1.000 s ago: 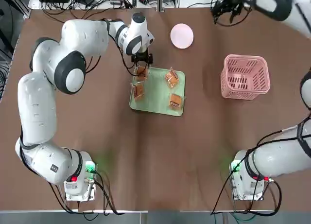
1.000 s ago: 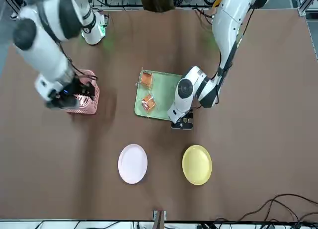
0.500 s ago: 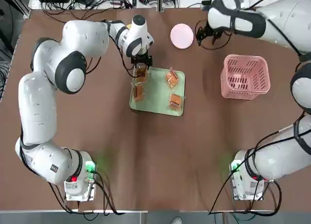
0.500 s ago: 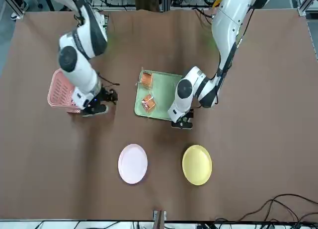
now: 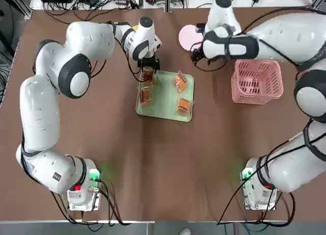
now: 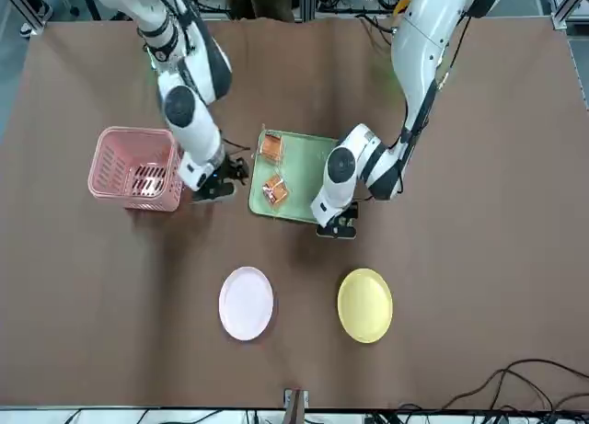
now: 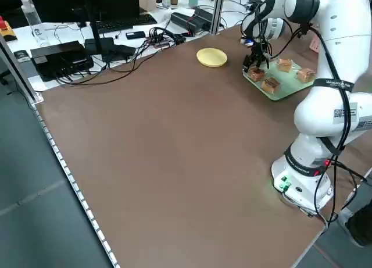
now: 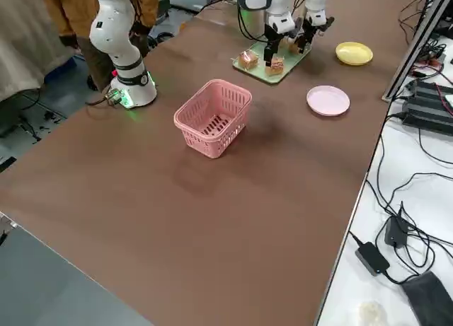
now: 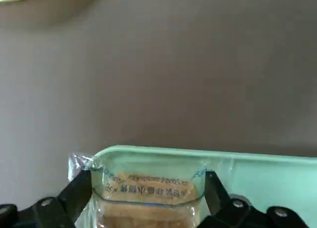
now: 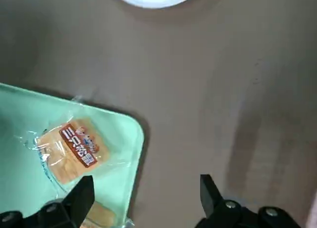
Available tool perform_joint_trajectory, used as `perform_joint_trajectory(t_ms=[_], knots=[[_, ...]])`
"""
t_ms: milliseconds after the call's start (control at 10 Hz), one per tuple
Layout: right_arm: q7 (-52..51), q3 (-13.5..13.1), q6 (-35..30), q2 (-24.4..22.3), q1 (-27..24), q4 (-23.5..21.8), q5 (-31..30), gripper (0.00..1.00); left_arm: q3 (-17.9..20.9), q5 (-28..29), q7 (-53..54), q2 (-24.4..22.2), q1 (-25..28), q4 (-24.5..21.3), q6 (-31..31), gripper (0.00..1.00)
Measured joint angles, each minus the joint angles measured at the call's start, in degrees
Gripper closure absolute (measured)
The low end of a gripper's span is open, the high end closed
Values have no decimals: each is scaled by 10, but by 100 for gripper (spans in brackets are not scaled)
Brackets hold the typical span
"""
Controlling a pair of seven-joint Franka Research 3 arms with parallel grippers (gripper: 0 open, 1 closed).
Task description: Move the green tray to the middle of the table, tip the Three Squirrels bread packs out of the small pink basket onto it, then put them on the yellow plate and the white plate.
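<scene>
- We find the green tray lying flat near the middle of the bench, with the bread packs on it: three show plainly from above, and a fourth sits at the tray's far left corner under the left gripper.
- Our left gripper reaches straight down at that corner; in the left wrist view its jaws stand wide, one on each side of the corner pack, and we see no squeeze on the wrapper.
- Our right gripper hovers over bare bench just off the tray's far right corner, between the tray and the white plate; its jaws are spread wide and hold nothing.
- The small pink basket stands upright to the right of the tray, well apart from it, with no packs showing inside.
- The yellow plate and the white plate lie side by side beyond the tray, both bare.
</scene>
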Motion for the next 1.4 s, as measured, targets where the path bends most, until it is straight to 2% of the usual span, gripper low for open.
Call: perform_joint_trajectory(t_ms=[300, 500, 700, 1000, 1200, 1400], knots=[[60, 0, 48, 42, 32, 0, 0, 3, 1, 0, 0, 0, 1, 9, -2, 0], [62, -1, 51, 54, 46, 16, -4, 2, 1, 0, 0, -4, 4, 37, -47, 0], [62, -1, 51, 74, 66, 44, -50, 2, 1, 1, 0, -11, 3, 52, -91, 0], [53, -1, 52, 116, 95, 82, -92, 2, -4, 1, 0, -5, -4, 45, -96, 0], [13, -1, 52, 148, 102, 108, -94, 2, -5, 1, -2, 12, -9, 43, -95, 0], [-7, -1, 54, 167, 109, 116, -95, 2, -5, 1, -2, 18, -9, 45, -94, 0]])
